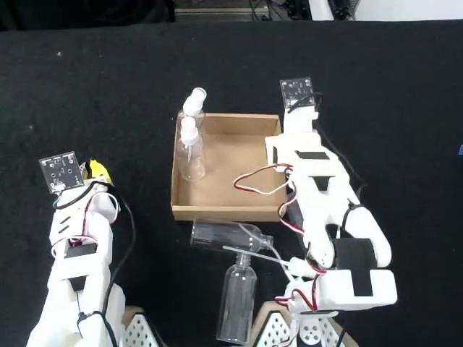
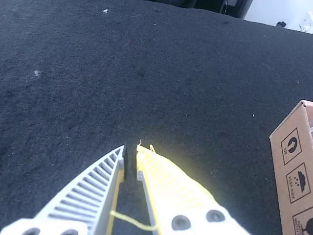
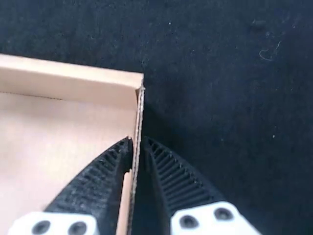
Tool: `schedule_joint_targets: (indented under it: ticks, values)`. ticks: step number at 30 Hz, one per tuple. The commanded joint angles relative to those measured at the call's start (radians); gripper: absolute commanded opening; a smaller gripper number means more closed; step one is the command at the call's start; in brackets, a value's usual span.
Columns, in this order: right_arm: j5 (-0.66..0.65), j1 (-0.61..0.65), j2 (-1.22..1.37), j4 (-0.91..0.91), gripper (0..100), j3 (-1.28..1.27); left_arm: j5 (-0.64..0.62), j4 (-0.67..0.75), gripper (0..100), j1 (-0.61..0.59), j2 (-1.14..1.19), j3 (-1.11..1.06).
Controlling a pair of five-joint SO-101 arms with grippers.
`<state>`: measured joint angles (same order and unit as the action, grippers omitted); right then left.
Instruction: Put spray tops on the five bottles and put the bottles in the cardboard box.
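The cardboard box [image 1: 231, 189] sits mid-table. Two clear bottles with white spray tops are at its left side: one [image 1: 192, 153] lies inside, the other [image 1: 194, 103] leans on the far left corner. In front of the box, an uncapped clear bottle [image 1: 222, 234] lies sideways and another [image 1: 237, 296] points toward the box. A spray top's thin tube [image 1: 253, 253] lies between them. My right gripper [image 3: 138, 142] is shut on the box's right wall [image 3: 139, 105] near the far corner. My left gripper [image 2: 131, 149] is shut and empty over black cloth, left of the box [image 2: 298, 161].
Black cloth [image 1: 108, 79] covers the whole table. The right arm's body and wires [image 1: 318, 195] lie along the box's right side, beside the loose bottles. Open cloth stretches behind and to the left of the box.
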<state>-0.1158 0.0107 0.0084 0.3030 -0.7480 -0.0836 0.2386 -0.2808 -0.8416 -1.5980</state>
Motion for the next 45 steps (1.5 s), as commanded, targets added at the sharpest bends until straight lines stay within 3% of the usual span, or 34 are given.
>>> schedule_joint_targets:
  ticks: [1, 23, 29, 36, 40, 43, 45]
  values:
    - [-0.008, -0.003, -0.008, -0.032, 1.1, 0.064, -0.002, 0.017, 3, -0.010, -0.009, 0.035]
    - [-0.008, 0.086, -0.002, -0.032, 1.8, 0.053, -0.002, 0.017, 3, -0.010, -0.009, 0.035]
    - [-0.008, 0.084, -0.048, -0.018, 19.1, 0.045, -0.002, 0.015, 3, -0.008, -0.009, 0.033]
    - [-0.009, 0.081, -0.321, 0.281, 22.6, 0.047, 0.000, 0.015, 3, -0.007, -0.009, 0.025]
    - [-0.018, 0.015, -0.501, 0.508, 20.6, 0.067, 0.000, 0.000, 3, -0.012, -0.009, 0.024]
    - [-0.114, -0.052, -0.579, 0.667, 13.9, 0.125, 0.000, -0.109, 3, -0.012, -0.011, 0.062]
    - [-0.175, -0.097, -0.593, 0.769, 11.9, 0.162, 0.006, -0.255, 3, -0.010, -0.023, 0.130]
